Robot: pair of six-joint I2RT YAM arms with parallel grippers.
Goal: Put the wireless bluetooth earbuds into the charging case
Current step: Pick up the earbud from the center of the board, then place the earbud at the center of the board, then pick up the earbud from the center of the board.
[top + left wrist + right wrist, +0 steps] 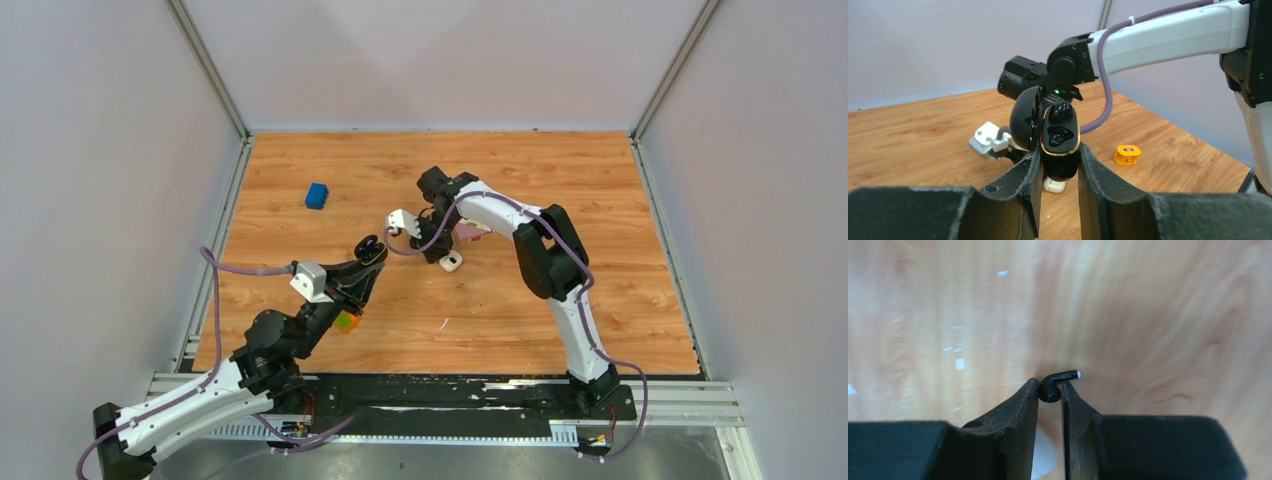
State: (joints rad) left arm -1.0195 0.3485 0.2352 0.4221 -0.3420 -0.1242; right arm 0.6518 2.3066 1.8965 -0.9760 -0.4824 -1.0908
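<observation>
While the left gripper (1059, 150) clamps the open charging case (1060, 140), the right gripper (1049, 385) pinches one earbud (1060, 377); next probably comes alignment above the case.

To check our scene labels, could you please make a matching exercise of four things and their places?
1. charging case
2. white-tipped earbud
3. blue block
4. yellow ring

A. on the table beside the left arm
B. pinched in the right end effector
C. lid open, in the left end effector
D. alone, far-left table area

Pairs: 1-C, 2-B, 3-D, 4-A
</observation>
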